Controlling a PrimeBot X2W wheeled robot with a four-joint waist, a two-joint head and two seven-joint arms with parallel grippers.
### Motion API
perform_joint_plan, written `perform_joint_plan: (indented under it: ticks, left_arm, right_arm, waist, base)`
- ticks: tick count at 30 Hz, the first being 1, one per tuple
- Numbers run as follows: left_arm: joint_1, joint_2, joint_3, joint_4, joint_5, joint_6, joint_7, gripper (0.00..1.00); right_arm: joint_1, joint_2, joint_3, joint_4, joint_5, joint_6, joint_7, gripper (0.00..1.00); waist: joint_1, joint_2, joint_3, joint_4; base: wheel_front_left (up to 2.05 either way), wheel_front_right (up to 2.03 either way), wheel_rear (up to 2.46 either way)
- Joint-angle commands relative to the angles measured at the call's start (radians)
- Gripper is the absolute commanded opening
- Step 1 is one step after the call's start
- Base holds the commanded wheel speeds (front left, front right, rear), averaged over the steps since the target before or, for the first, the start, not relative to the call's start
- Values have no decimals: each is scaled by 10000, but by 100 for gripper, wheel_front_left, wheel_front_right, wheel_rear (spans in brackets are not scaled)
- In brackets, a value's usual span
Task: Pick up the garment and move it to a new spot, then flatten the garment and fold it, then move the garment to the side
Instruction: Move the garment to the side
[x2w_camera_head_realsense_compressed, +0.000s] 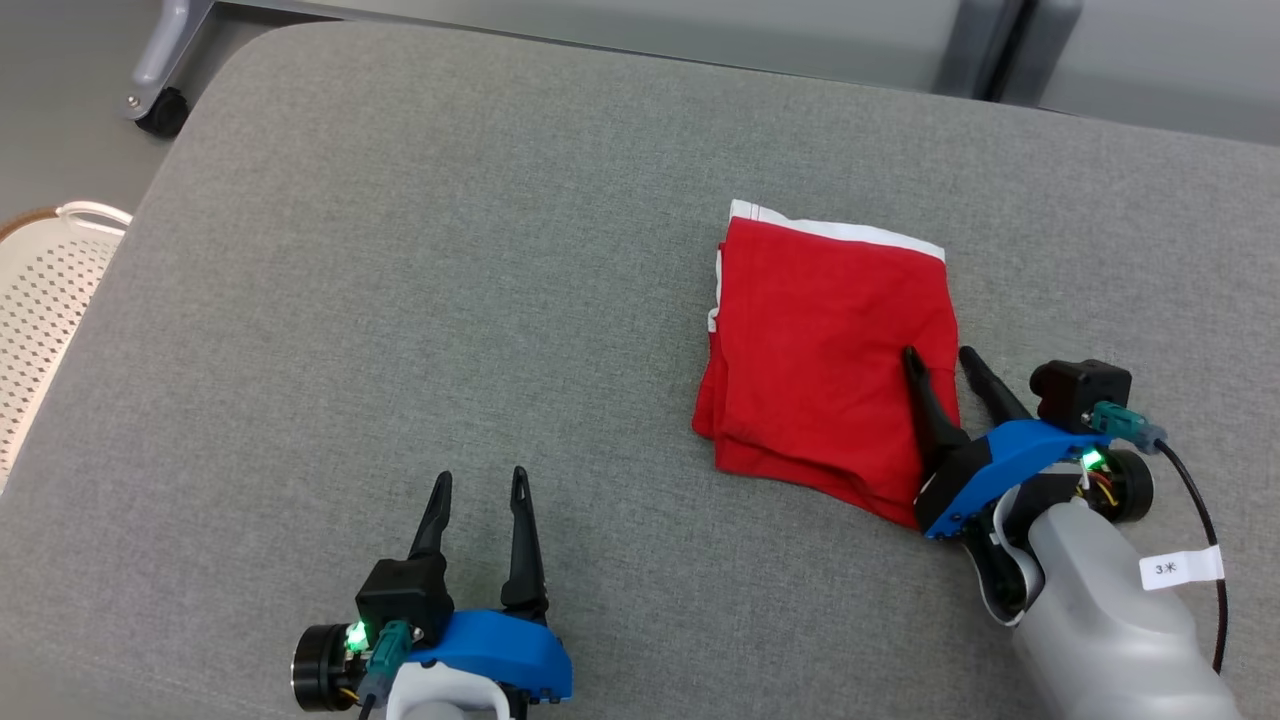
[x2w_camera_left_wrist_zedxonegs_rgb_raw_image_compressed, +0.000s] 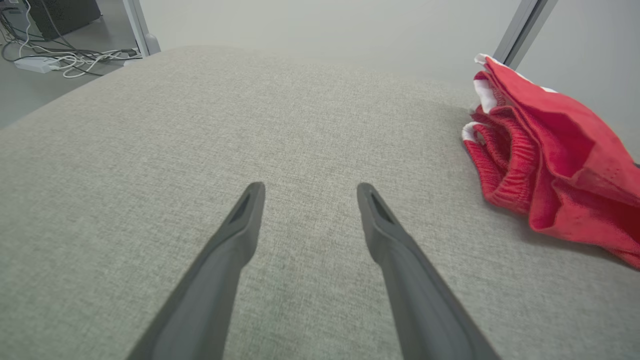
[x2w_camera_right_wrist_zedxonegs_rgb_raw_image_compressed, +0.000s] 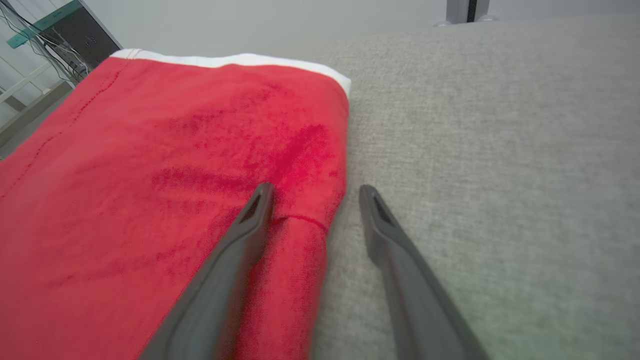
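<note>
Grey fabric surface (x2w_camera_head_realsense_compressed: 400, 300), perhaps a padded table, with a folded red garment (x2w_camera_head_realsense_compressed: 830, 340)

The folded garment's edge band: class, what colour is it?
White; the narrow trim band edges the red folded fabric garment, clearest in the right wrist view.

The head view looks steeply down on the grey cushioned surface (x2w_camera_head_realsense_compressed: 450, 250), wide enough to hold the left gripper (x2w_camera_head_realsense_compressed: 481, 475), the right gripper (x2w_camera_head_realsense_compressed: 939, 352) and the folded red shorts (x2w_camera_head_realsense_compressed: 820, 340). Each wrist view skims low along its own gripper toward the far edge: the left sees the shorts from well apart, the right from close over their edge. All three share them.
</note>
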Motion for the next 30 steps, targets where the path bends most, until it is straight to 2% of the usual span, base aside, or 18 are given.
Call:
perform_joint_plan:
  ticks: [1, 8, 10, 15, 24, 30]
  left_arm:
    - [-107, -11, 26, -66, -29, 67, -25, 100]
    - [-198, -11, -19, -50, 64, 5, -25, 100]
    - [-240, -11, 13, 20, 93, -50, -25, 100]
    - [-354, -11, 113, 249, 191, -263, -25, 100]
    - [-495, -8, 211, 709, 148, -530, -25, 100]
    - [-560, -5, 225, 1010, 107, -628, -25, 100]
  right_arm:
    - [117, 63, 374, 401, 346, 14, 43, 0]
    - [138, -155, 638, -193, 675, 3, 28, 0]
    - [193, -79, 712, -492, 712, 3, 21, 0]
    - [599, 143, 1028, -1102, 779, 3, 19, 0]
    - [1171, 341, 2011, -1373, 1006, 3, 16, 0]
    - [1200, 374, 2602, -1243, 1282, 3, 19, 0]
  waist:
    - [-2, -1, 71, 29]
    - [-2, -1, -123, -586]
    - [-2, -1, -277, -980]
    - [-2, -1, -757, -2360]
    - [-2, -1, -1309, -5364]
    - [-2, -1, -1307, -6784]
  base:
    - [0, 0, 0]
    - [0, 0, 0]
    - [0, 0, 0]
    - [0, 0, 0]
    - [0, 0, 0]
    - [0, 0, 0]
